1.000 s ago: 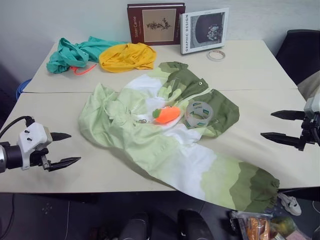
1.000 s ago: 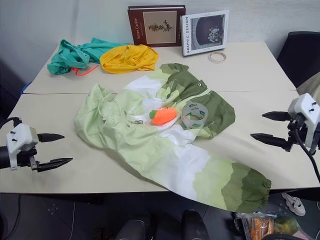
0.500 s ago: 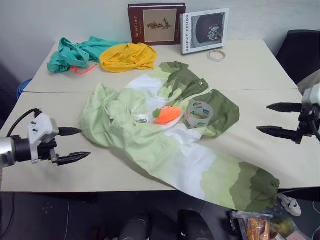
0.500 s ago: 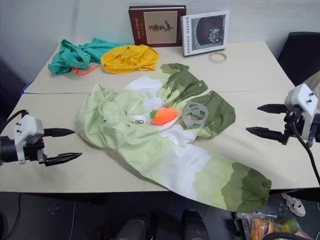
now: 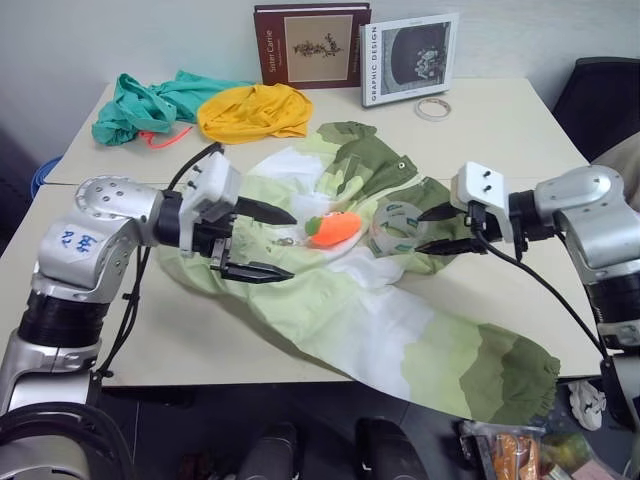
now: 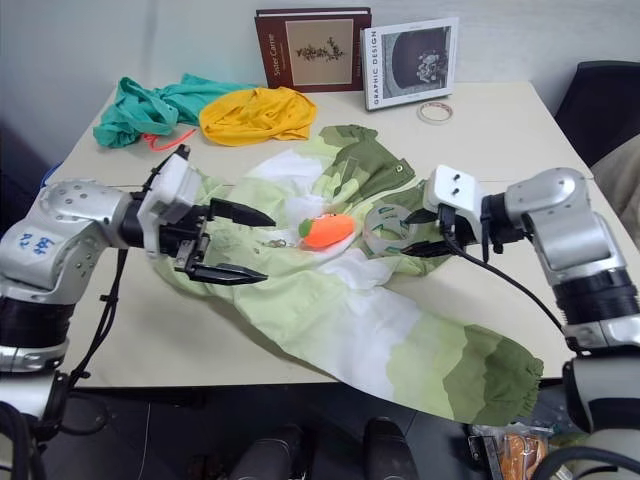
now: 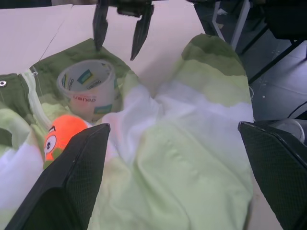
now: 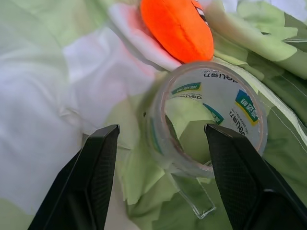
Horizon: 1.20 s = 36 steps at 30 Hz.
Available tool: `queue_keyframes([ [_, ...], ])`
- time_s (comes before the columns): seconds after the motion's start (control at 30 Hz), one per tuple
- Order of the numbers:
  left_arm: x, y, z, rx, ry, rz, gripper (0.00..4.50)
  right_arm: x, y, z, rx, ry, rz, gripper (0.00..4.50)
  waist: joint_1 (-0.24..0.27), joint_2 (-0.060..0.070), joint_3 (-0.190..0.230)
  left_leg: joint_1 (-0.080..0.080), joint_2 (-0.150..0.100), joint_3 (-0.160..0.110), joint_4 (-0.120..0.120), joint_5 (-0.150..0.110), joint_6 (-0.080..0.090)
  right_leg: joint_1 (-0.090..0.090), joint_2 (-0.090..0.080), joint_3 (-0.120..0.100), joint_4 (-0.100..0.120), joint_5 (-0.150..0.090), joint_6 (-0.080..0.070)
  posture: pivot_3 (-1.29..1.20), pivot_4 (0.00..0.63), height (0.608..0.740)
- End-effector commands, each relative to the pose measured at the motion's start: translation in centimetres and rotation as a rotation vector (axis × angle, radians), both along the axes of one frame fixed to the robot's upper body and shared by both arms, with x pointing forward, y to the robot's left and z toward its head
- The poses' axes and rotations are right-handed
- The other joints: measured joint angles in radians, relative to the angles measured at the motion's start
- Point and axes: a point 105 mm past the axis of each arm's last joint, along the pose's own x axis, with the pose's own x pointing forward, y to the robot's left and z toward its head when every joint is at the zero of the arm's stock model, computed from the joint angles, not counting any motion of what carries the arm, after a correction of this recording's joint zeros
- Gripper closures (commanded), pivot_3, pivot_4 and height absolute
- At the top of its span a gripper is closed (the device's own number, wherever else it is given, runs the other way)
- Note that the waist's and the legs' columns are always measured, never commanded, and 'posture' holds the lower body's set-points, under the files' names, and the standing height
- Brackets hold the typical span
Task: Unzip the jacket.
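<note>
The jacket (image 5: 350, 300), in wavy bands of pale green, white and olive, lies crumpled across the middle of the table (image 5: 130, 340), one sleeve hanging over the front edge. An orange plush toy (image 5: 333, 228) and a clear tape roll (image 5: 398, 225) rest on it. My left gripper (image 5: 291, 243) hovers open over the jacket's left part, pointing toward the toy. My right gripper (image 5: 420, 232) is open just right of the tape roll (image 8: 211, 120), its fingertips at the roll's near side. The left wrist view shows the right gripper (image 7: 116, 50) beyond the tape roll (image 7: 88, 88).
A teal garment (image 5: 150, 105) and a yellow garment (image 5: 255, 112) lie at the back left. Two books (image 5: 312, 47) (image 5: 408, 60) lean on the wall, a small tape ring (image 5: 432, 109) before them. A black chair (image 5: 605, 100) stands at the right; a bag (image 5: 520, 450) lies on the floor.
Both arms have swung in from the table's sides to over the jacket. The right gripper's fingers stand closer together than before; the left's are as wide as they were.
</note>
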Motion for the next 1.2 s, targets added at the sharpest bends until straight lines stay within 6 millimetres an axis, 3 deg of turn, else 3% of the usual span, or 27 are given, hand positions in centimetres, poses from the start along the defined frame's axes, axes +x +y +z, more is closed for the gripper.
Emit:
queue_keyframes([
  [0.03,0.1,-0.6,0.5,0.006,-0.038,-0.031,0.00,0.7,-0.3,0.0,-0.057,-0.015,0.016,1.58,0.000,0.000,0.000,0.000,0.000,0.000,0.000,0.000,0.000,0.000,0.000,0.000,0.000,0.000,0.000,0.00,0.150,0.740],
  [0.23,0.4,-1.4,0.1,0.000,-0.053,-0.043,0.00,2.2,1.4,-1.7,-0.062,0.019,0.029,1.58,-0.005,0.000,0.000,0.000,0.000,0.000,0.001,0.000,-0.001,0.000,0.000,0.000,0.001,0.000,0.000,0.00,0.150,0.740],
  [0.33,0.3,-1.6,0.0,-0.004,-0.056,-0.051,0.00,2.5,2.2,-3.0,-0.079,0.036,0.043,2.12,-0.008,0.000,0.000,0.000,0.000,-0.001,0.001,0.001,-0.001,0.000,0.000,-0.001,0.001,0.000,0.000,0.00,0.150,0.740],
  [0.4,0.3,-1.8,0.1,-0.010,-0.064,-0.052,0.00,2.8,2.2,-3.1,-0.088,0.021,0.040,2.74,-0.007,0.000,0.000,0.000,0.000,-0.001,0.001,0.001,-0.001,0.000,0.000,-0.001,0.001,0.000,0.000,0.00,0.150,0.740],
  [0.53,0.4,-1.8,0.2,-0.010,-0.072,-0.048,0.00,3.0,1.7,-0.9,-0.020,-0.028,0.012,4.10,-0.004,0.000,0.000,-0.001,0.000,-0.003,0.003,0.001,-0.001,0.001,0.000,-0.002,0.001,0.000,0.000,0.00,0.150,0.740],
  [0.67,0.5,-1.4,-0.4,0.003,-0.082,-0.031,0.00,2.0,-1.4,2.3,0.052,-0.151,-0.103,4.23,0.005,0.000,0.000,-0.004,0.000,-0.005,0.005,0.000,-0.001,-0.001,0.000,-0.004,0.001,0.000,0.000,0.00,0.150,0.740],
  [0.8,-0.1,-1.3,-1.3,0.019,-0.076,-0.042,0.00,1.3,-6.8,5.1,0.094,-0.284,-0.408,4.23,0.008,0.000,0.000,-0.013,-0.001,-0.008,0.012,0.000,-0.001,-0.006,-0.001,-0.006,0.004,0.000,0.000,0.00,0.150,0.740],
  [0.9,-0.6,-1.3,-2.4,0.045,-0.069,-0.067,0.00,-1.7,-12.1,3.4,-0.012,-0.266,-0.578,4.23,0.022,0.000,0.000,-0.013,-0.001,-0.008,0.012,0.000,-0.001,-0.007,-0.001,-0.006,0.005,0.000,0.000,0.00,0.150,0.740],
  [1.03,-1.2,-1.7,-3.1,0.061,-0.066,-0.115,0.00,-6.0,-19.0,-0.9,-0.222,-0.218,-0.788,4.23,0.033,0.000,0.000,-0.013,-0.001,-0.006,0.013,0.000,0.000,-0.005,-0.001,-0.005,0.004,0.000,0.000,0.00,0.150,0.740],
  [1.1,-1.4,-2.0,-3.1,0.058,-0.069,-0.135,0.00,-6.9,-20.8,-2.1,-0.138,-0.171,-0.911,4.23,0.030,0.000,0.000,-0.012,-0.001,-0.004,0.014,0.001,0.001,-0.005,-0.001,-0.003,0.004,0.000,0.000,0.00,0.150,0.740],
  [1.2,-1.4,-2.3,-3.0,0.065,-0.081,-0.161,0.00,-7.2,-21.3,-3.1,0.051,-0.093,-1.019,4.23,0.012,0.001,0.000,-0.009,-0.001,0.002,0.014,0.001,0.002,-0.005,-0.001,0.003,0.004,0.001,0.002,0.00,0.150,0.740],
])
